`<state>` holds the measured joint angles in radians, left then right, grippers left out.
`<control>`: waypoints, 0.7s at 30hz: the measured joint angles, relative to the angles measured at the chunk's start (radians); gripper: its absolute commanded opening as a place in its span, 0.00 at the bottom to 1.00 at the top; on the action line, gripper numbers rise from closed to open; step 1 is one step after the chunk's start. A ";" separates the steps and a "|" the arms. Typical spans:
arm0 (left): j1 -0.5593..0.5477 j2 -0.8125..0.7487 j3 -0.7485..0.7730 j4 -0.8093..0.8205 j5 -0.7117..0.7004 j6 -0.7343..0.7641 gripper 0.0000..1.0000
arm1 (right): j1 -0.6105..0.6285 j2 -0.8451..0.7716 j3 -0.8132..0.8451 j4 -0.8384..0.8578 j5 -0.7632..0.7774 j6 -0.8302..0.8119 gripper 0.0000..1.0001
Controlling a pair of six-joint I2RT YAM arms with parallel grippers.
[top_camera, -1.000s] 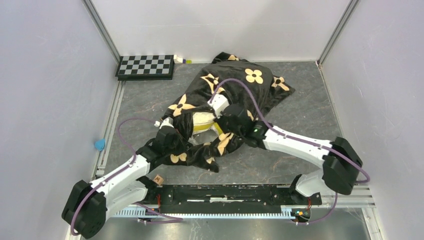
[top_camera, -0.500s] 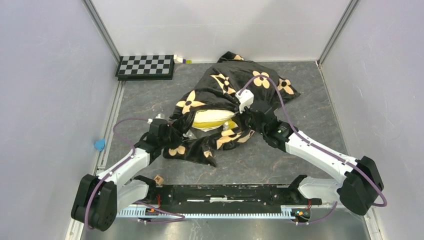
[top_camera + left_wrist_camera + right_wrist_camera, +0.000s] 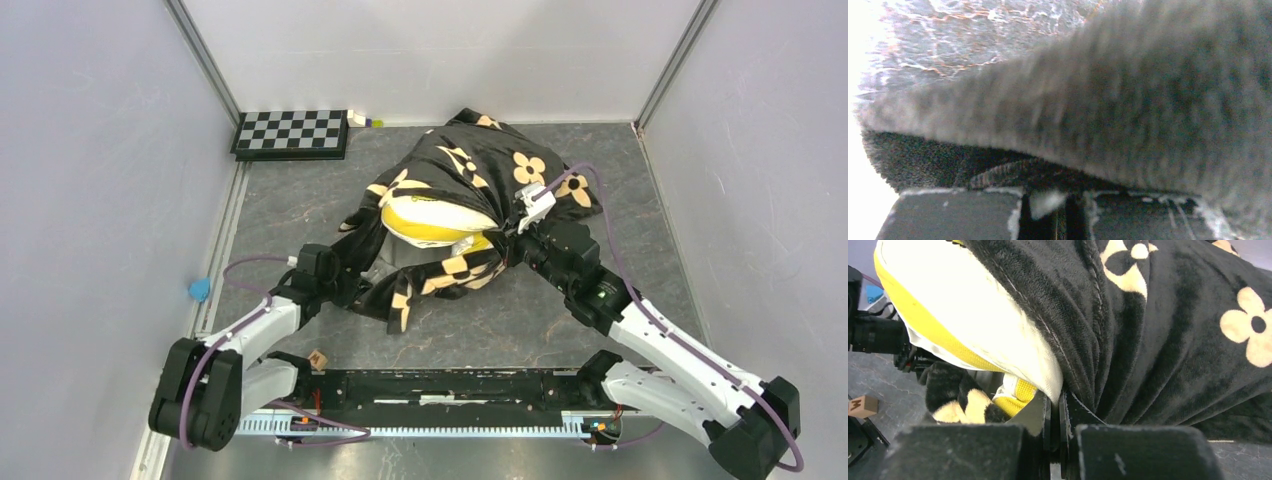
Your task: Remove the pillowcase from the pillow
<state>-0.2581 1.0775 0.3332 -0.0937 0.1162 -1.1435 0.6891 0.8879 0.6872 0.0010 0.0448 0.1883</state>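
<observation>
The black pillowcase (image 3: 480,170) with tan flowers lies bunched at the middle back of the table. The cream pillow (image 3: 430,215) with its yellow band bulges out of the case's opening on the near side. My left gripper (image 3: 338,283) is shut on the case's near-left flap, which stretches taut to the bundle. In the left wrist view blurred dark pillowcase fabric (image 3: 1128,100) fills the frame above the closed gripper (image 3: 1060,210). My right gripper (image 3: 517,232) is shut on the pillowcase hem (image 3: 1088,340) at the pillow's right end, right where the hem meets the pillow (image 3: 978,310); its jaws (image 3: 1055,405) stand closed.
A black-and-white checkerboard (image 3: 292,133) lies flat at the back left with a small yellow-green item (image 3: 365,121) beside it. A blue object (image 3: 199,289) lies at the left wall. A small wooden cube (image 3: 318,359) sits by the front rail (image 3: 450,385). Walls close in both sides.
My right arm swung right and up, dragging the bundle that way. My left gripper shifted only slightly with the flap. The case stretched and more of the pillow shows.
</observation>
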 measured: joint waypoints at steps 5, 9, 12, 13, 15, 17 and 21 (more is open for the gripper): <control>-0.019 0.050 0.056 -0.009 0.016 0.042 0.12 | -0.012 -0.014 -0.002 0.011 -0.017 0.019 0.00; -0.119 0.011 0.122 -0.065 -0.060 0.108 0.23 | -0.028 0.038 -0.001 0.067 -0.070 0.056 0.00; -0.177 -0.070 0.158 -0.112 -0.101 0.159 0.35 | -0.033 0.069 -0.001 0.106 -0.104 0.089 0.00; -0.185 -0.097 0.166 -0.124 -0.110 0.178 0.43 | -0.033 0.076 -0.001 0.114 -0.113 0.097 0.00; -0.187 -0.148 0.176 -0.145 -0.117 0.217 0.56 | -0.034 0.091 -0.001 0.127 -0.128 0.106 0.00; -0.187 -0.196 0.177 -0.166 -0.117 0.241 0.66 | -0.035 0.108 0.000 0.138 -0.141 0.111 0.00; -0.187 -0.326 0.177 -0.205 -0.058 0.260 0.78 | -0.036 0.142 0.000 0.152 -0.164 0.116 0.00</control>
<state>-0.4454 0.7517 0.5106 -0.2985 0.0578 -0.8833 0.6533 1.0294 0.6868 0.1532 -0.1188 0.3038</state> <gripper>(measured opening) 0.710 0.039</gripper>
